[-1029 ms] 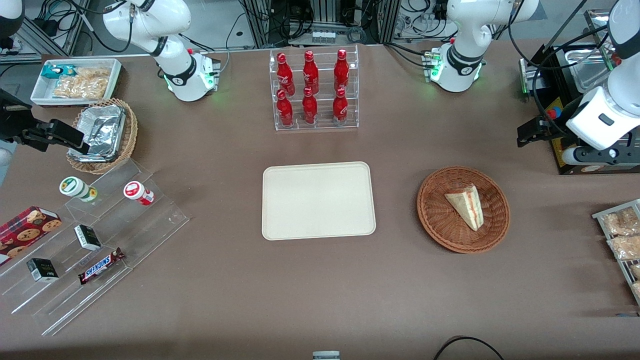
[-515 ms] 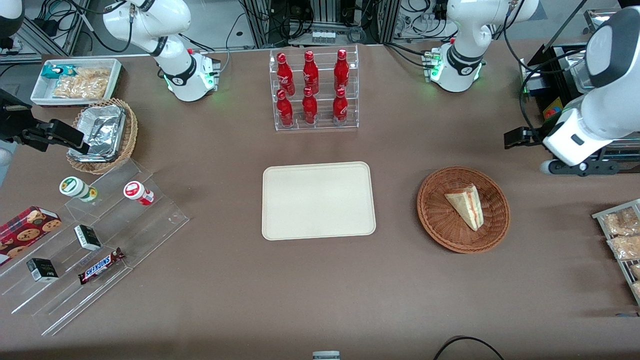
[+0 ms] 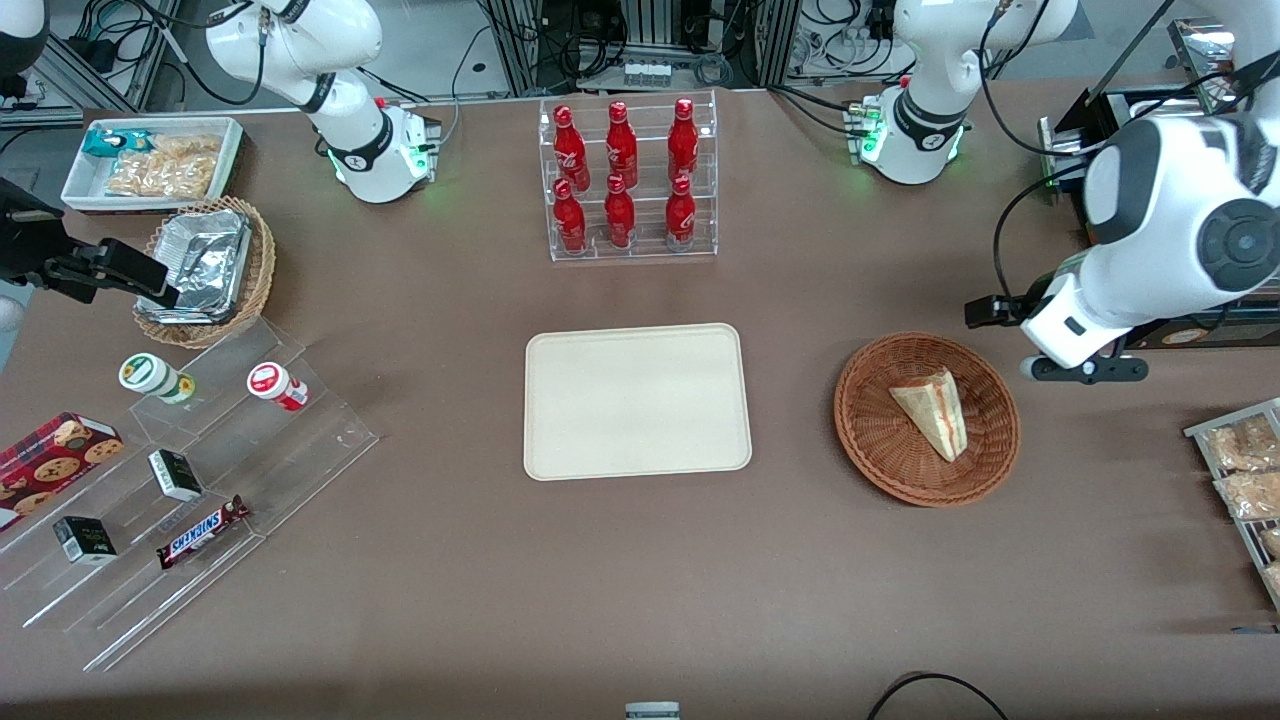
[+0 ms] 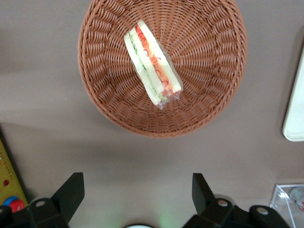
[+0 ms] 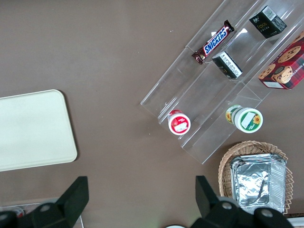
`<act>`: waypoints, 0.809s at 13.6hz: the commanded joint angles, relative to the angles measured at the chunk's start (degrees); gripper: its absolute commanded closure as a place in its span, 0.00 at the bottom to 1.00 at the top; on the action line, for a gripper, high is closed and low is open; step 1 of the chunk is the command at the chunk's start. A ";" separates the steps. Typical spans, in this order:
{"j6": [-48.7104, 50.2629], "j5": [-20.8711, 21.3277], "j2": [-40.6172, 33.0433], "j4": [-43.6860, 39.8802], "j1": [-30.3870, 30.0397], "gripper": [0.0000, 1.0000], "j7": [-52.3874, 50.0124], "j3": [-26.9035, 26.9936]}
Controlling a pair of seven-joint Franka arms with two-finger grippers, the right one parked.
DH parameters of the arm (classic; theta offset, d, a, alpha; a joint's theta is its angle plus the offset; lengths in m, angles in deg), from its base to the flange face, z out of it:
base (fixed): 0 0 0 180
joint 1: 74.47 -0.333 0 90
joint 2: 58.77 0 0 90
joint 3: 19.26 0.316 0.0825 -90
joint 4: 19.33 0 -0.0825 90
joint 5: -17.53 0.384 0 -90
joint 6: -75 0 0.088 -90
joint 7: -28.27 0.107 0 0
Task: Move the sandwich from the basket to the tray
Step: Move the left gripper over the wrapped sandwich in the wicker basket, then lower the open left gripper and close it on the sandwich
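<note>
Your tool (image 4: pixel 137 190) hangs above the bare table (image 3: pixel 640 580) just beside the basket (image 3: pixel 868 440), toward the working arm's end, a little farther from the front camera than the basket's rim. Its fingers (image 4: pixel 70 190) stand wide apart and hold nothing; the wrist view shows only table between them, and the basket sits clear of both tips.

The sandwich (image 3: pixel 932 411) lies in the basket, resting on the weave near the middle. You can see its filling edge in the wrist view (image 4: pixel 153 64): red, green and pale layers side by side. Nothing touches it.

The tray (image 3: pixel 637 400) lies flat on the table, well apart from the basket, toward the parked arm's end from it. Only a corner of it shows in the wrist view (image 4: pixel 294 114).

Farther from the front camera than the tray stands a clear rack (image 3: pixel 630 180) of red bottles (image 3: pixel 620 145). Toward the parked arm's end you have clear steps (image 3: pixel 190 480) with snacks, among them a Snickers bar (image 3: pixel 203 531), and a tan basket (image 3: pixel 255 270) with a foil container (image 3: pixel 200 262).
</note>
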 commanded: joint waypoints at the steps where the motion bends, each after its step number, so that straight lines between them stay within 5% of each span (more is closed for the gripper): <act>1: -10.40 0.42 -1.64 8.22 -0.39 0.00 0.28 -0.20; 6: -19.06 0.08 -1.02 13.35 -0.39 0.00 -0.69 -0.20; 11: -26.33 0.07 -0.50 15.45 0.31 0.00 -14.11 -0.46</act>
